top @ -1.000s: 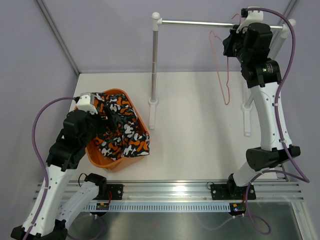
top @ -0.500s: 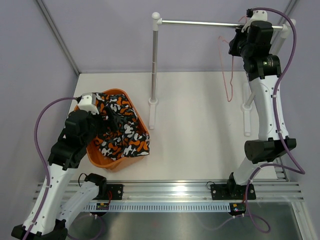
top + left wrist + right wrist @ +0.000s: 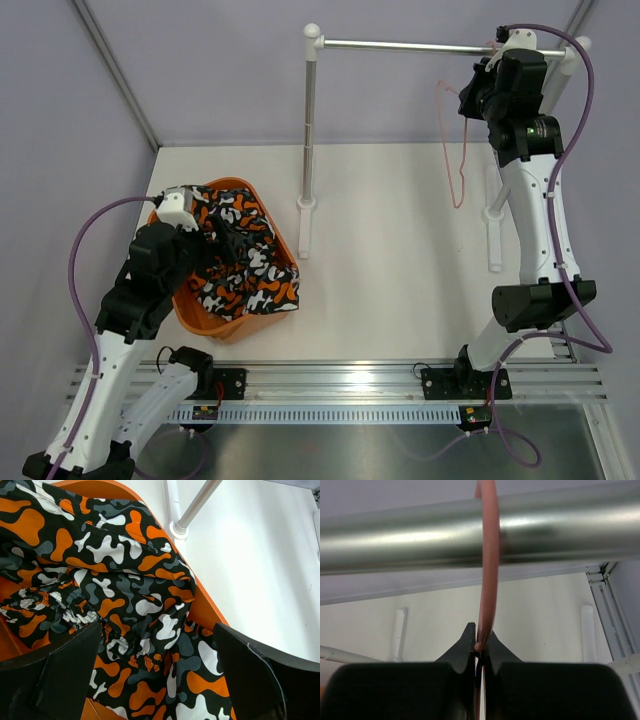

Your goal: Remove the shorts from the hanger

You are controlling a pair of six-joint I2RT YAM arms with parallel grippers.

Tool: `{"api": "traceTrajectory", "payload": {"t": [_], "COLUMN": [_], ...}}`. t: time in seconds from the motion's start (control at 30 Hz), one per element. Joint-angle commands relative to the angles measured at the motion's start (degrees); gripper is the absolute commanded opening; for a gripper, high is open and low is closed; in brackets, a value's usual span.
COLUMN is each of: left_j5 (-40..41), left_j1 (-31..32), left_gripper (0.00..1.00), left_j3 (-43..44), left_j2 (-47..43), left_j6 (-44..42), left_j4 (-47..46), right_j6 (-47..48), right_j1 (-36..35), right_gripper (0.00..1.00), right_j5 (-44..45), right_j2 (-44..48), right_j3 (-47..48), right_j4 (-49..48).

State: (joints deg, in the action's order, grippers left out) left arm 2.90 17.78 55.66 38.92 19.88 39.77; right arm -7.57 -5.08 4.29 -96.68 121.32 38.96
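The camouflage shorts (image 3: 245, 265) lie heaped in the orange basket (image 3: 190, 310) at the left, and fill the left wrist view (image 3: 125, 585). My left gripper (image 3: 222, 243) hovers just over them, jaws wide open (image 3: 150, 680) and empty. The bare pink hanger (image 3: 455, 150) hangs below the silver rail (image 3: 400, 45) at the back right. My right gripper (image 3: 480, 85) is shut on the hanger's wire near the hook (image 3: 487, 580), which curves over the rail (image 3: 420, 540).
The rail stands on two white-based posts, the left post (image 3: 308, 140) right behind the basket and the right post (image 3: 492, 215) under my right arm. The white table (image 3: 400, 280) spreads between them. Purple walls close the back and sides.
My right gripper has moved down and slightly right with the hanger, bringing its hook onto the rail. My left arm and the shorts have hardly moved.
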Motion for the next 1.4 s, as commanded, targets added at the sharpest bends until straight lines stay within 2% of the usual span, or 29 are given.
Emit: {"api": "traceTrajectory", "payload": {"t": [0.0, 0.1, 0.3, 0.43, 0.47, 0.67, 0.8, 0.9, 0.93, 1.1, 1.37], "left_j5": [-1.4, -1.3, -0.9, -0.4, -0.4, -0.4, 0.4, 1.0, 1.1, 2.2, 1.9], "left_j1": [0.2, 0.2, 0.2, 0.2, 0.2, 0.2, 0.2, 0.2, 0.2, 0.2, 0.2], "left_gripper": [0.99, 0.99, 0.99, 0.99, 0.99, 0.99, 0.99, 0.99, 0.99, 0.99, 0.99], "left_j3": [0.0, 0.0, 0.0, 0.0, 0.0, -0.5, -0.9, -1.3, -1.3, -1.4, -1.8], "left_j2": [-1.0, -1.0, -1.0, -0.9, -0.9, -0.8, -1.1, -1.6, -1.6, -2.2, -2.2], "left_j6": [-0.5, -0.6, -0.6, -0.7, -0.7, -0.7, -1.1, -1.2, -1.4, -1.7, -1.6], "left_j4": [-2.2, -2.2, -2.3, -2.6, -2.7, -2.9, -2.8, -2.7, -2.7, -2.6, -2.6], "right_j6": [-1.5, -1.6, -1.7, -2.1, -2.2, -2.8, -4.2, -6.3, -6.7, -9.5, -10.9], "right_j1": [0.2, 0.2, 0.2, 0.2, 0.2, 0.2, 0.2, 0.2, 0.2, 0.2, 0.2], "right_gripper": [0.00, 0.01, 0.12, 0.32, 0.41, 0.51, 0.63, 0.80, 0.99, 0.99, 0.99], "right_j5": [-1.5, -1.7, -1.6, -1.7, -1.6, -1.1, 1.1, 2.2, 2.2, 0.3, -1.2], "right_j2": [2.1, 2.6, 3.7, 4.5, 4.6, 6.9, 11.7, 16.6, 17.9, 30.8, 42.5], "right_j3": [-1.6, -2.8, -4.2, -4.2, -4.1, -5.5, -9.2, -13.5, -14.8, -28.7, -39.3], "right_j4": [0.8, 0.3, 0.2, 0.3, 0.6, 0.0, -0.6, -1.3, -1.4, -7.1, -6.0]}}
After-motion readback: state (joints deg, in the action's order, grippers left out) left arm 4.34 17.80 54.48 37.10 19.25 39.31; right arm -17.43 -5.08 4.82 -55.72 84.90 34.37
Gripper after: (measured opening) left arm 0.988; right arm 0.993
